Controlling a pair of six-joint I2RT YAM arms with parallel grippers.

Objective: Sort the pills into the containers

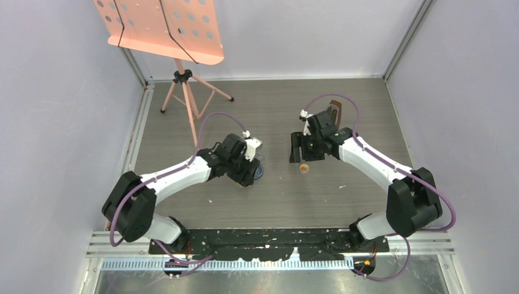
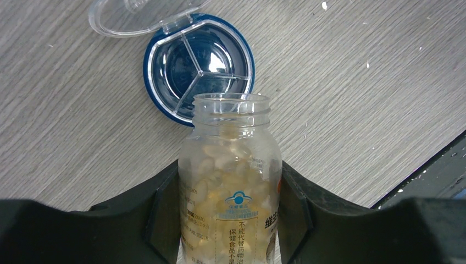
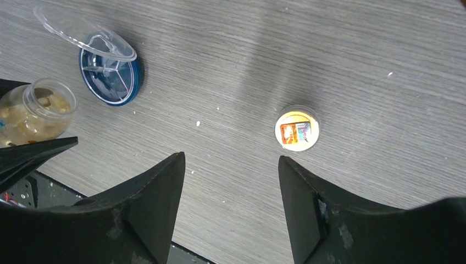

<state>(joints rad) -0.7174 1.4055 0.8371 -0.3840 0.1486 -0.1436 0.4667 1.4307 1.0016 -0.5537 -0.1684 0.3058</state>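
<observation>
My left gripper [image 2: 231, 177] is shut on a clear uncapped bottle [image 2: 231, 209] packed with pale yellowish pills [image 2: 220, 159]. The bottle's open mouth points at the round blue dish [image 2: 149, 71], which lies just beyond it. The dish has three compartments, and its clear lid [image 2: 137, 16] is flipped open. The compartments show only reflections. The bottle's cap [image 3: 297, 128], with an orange-and-white label, lies on the table just ahead of my right gripper [image 3: 231, 160]. That gripper hangs open and empty. In the top view the cap [image 1: 303, 166] sits right of the dish [image 1: 261, 172].
A pink music stand [image 1: 165, 27] on a tripod occupies the back left. A brown object [image 1: 333, 113] sits behind the right arm. White flecks [image 3: 198, 124] dot the wood-grain table. The black base plate [image 1: 269, 242] runs along the near edge.
</observation>
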